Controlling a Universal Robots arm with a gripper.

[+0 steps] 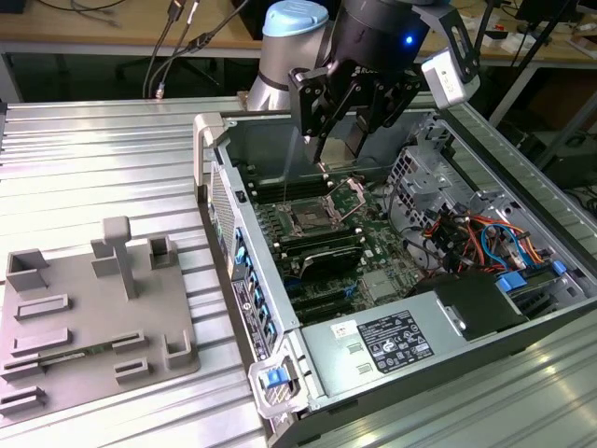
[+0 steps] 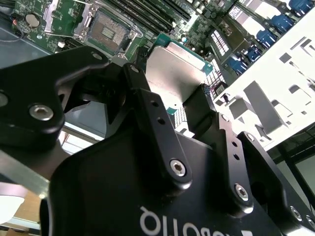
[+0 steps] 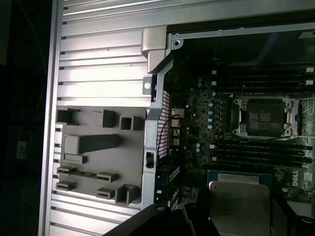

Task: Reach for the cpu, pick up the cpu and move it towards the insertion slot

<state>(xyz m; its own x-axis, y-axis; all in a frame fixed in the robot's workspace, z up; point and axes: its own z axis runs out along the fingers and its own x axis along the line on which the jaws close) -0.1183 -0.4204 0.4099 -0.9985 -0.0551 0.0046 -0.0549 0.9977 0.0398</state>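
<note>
While the black gripper (image 2: 184, 96) pinches the flat, silvery square cpu (image 2: 174, 69) by 2 edges above the shiny-framed insertion slot (image 1: 308, 219), it looks light, stiff and breakable.

cpu (image 2: 174, 73): brushed silvery metal | end effector (image 2: 170, 105): matt black | tray (image 1: 84, 317): matt grey plastic

Ext. view high, oblique; both wrist views close, facing down; all share insertion slot (image 1: 309, 219).

A ribbed metal table (image 1: 93, 159) carries a grey tray (image 1: 84, 317) and an open computer case (image 1: 392, 280).
</note>
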